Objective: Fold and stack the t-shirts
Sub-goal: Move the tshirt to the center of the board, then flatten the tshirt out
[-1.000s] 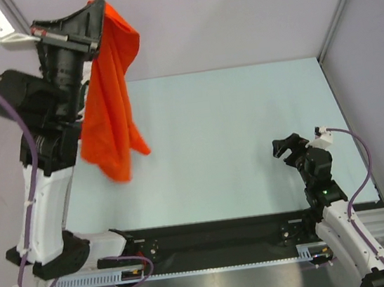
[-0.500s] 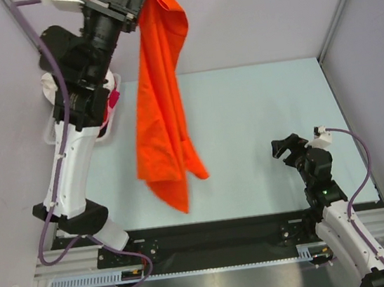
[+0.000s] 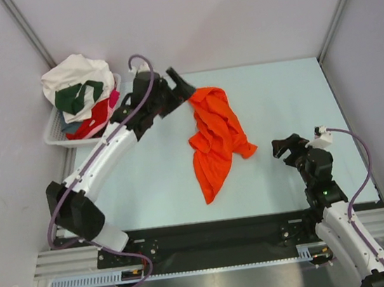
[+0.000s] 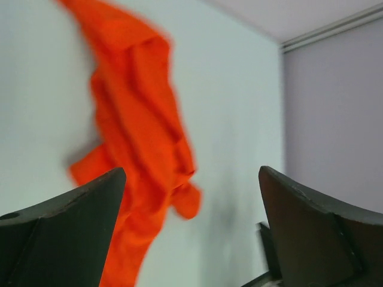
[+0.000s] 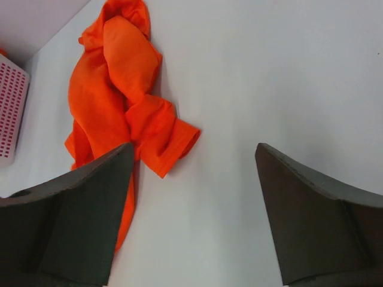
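Note:
The bright orange t-shirt (image 3: 216, 137) lies crumpled in a long heap on the pale table, one sleeve sticking out to the right. My left gripper (image 3: 183, 86) hovers at the shirt's far end, open, with nothing between its fingers; in the left wrist view the t-shirt (image 4: 134, 131) is blurred beyond the left gripper (image 4: 191, 173). My right gripper (image 3: 286, 149) stands open to the right of the shirt, apart from it; its wrist view shows the t-shirt (image 5: 116, 89) ahead and left of the right gripper (image 5: 194, 149). More t-shirts, white (image 3: 73, 71), dark green (image 3: 73, 99) and red (image 3: 93, 121), are piled in a basket.
The white slatted basket (image 3: 56, 136) stands at the table's far left corner; its wall (image 5: 11, 113) also shows in the right wrist view. Purple walls close the back and the right side (image 3: 374, 77). The black rail (image 3: 211, 233) runs along the near edge.
The left arm swung down from high up and let go of the orange t-shirt, which now lies on the table. Its jaws went from shut to open. The right arm stayed still.

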You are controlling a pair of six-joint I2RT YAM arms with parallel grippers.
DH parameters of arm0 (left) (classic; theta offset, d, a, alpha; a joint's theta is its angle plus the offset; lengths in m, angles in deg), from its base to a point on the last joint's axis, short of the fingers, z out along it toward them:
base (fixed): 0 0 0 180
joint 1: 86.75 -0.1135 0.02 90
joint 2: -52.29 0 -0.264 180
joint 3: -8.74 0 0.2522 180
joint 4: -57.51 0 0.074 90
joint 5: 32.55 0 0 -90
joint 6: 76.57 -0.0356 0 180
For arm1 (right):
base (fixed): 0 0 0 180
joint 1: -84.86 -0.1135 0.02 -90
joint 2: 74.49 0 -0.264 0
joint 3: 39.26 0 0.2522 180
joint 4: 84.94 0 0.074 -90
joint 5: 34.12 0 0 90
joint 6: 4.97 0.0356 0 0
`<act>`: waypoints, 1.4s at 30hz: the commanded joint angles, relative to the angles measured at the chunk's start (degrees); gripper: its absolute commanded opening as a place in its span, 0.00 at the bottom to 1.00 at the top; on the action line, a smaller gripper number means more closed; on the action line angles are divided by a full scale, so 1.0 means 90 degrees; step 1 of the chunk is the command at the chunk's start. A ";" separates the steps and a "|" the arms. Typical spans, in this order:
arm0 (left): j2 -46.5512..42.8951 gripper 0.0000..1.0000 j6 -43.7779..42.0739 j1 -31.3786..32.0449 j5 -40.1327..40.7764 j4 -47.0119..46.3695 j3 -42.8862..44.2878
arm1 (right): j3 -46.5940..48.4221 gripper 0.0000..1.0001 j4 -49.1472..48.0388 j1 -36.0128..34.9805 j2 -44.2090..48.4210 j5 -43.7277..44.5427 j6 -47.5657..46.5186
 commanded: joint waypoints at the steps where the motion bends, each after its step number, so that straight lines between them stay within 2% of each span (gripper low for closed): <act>1: -0.1086 1.00 -0.0982 0.0022 0.0936 0.0278 -0.1097 | 0.0017 0.85 -0.0330 -0.0018 -0.0049 -0.0115 0.0321; 3: -0.1487 1.00 -0.1170 0.0022 0.1200 0.0102 -0.1995 | -0.0002 0.75 -0.0438 0.0040 -0.0157 -0.0106 0.0663; 4: -0.1720 1.00 -0.1325 0.0022 0.1259 0.0005 -0.2279 | -0.0012 0.67 -0.0738 0.0089 -0.0322 -0.0309 0.0810; 6: -0.1888 1.00 -0.1560 0.0012 0.1298 -0.0366 -0.3050 | 0.0065 0.56 -0.1285 0.0196 -0.0614 -0.0932 0.0510; 9: -0.2015 0.98 -0.1697 0.0022 0.1250 -0.0912 -0.3823 | 0.0630 0.54 -0.1435 0.0187 -0.1697 -0.1374 0.0295; 11: -0.1860 0.94 -0.1873 0.0022 0.1055 -0.1351 -0.4135 | 0.1538 0.52 -0.0814 0.0167 -0.2728 -0.1589 0.0032; 12: -0.1743 0.90 -0.1902 0.0022 0.0793 -0.1440 -0.4156 | 0.1811 0.51 -0.0539 0.0148 -0.3054 -0.1658 -0.0163; 14: -0.1343 0.89 -0.2068 0.0119 0.0586 -0.1587 -0.4050 | 0.2436 0.53 0.0029 0.0099 -0.3922 -0.1882 -0.0262; 18: -0.0688 0.91 -0.2381 0.0461 0.0673 -0.1558 -0.3620 | 0.2644 0.64 -0.0154 -0.0018 -0.4745 -0.2292 -0.0107; 25: 0.0200 0.89 -0.2615 0.0695 0.0254 -0.1626 -0.3151 | 0.2821 0.64 0.0284 -0.0243 -0.5333 -0.2049 0.0264; 31: 0.0581 0.87 -0.2645 0.0784 -0.0059 -0.1910 -0.3034 | 0.2274 0.59 -0.0583 -0.0243 -0.5430 -0.2117 0.0470; 33: 0.0718 0.83 -0.2626 0.0784 -0.0088 -0.1939 -0.2907 | 0.2302 0.59 -0.0731 -0.0243 -0.5742 -0.2214 0.0557; 38: 0.1246 0.82 -0.2596 0.0784 -0.0371 -0.1910 -0.2556 | 0.2527 0.57 -0.1229 -0.0253 -0.6572 -0.2790 0.0763; 39: 0.1314 0.82 -0.2625 0.0784 -0.0439 -0.1852 -0.2497 | 0.2566 0.51 -0.1288 -0.0253 -0.6834 -0.2907 0.0782; 41: 0.1490 0.77 -0.2635 0.0784 -0.0498 -0.1725 -0.2312 | 0.2586 0.31 -0.1492 -0.0243 -0.7012 -0.3044 0.0753; 42: 0.1539 0.75 -0.2654 0.0784 -0.0518 -0.1676 -0.2262 | 0.2557 0.17 -0.1571 -0.0233 -0.7080 -0.3064 0.0743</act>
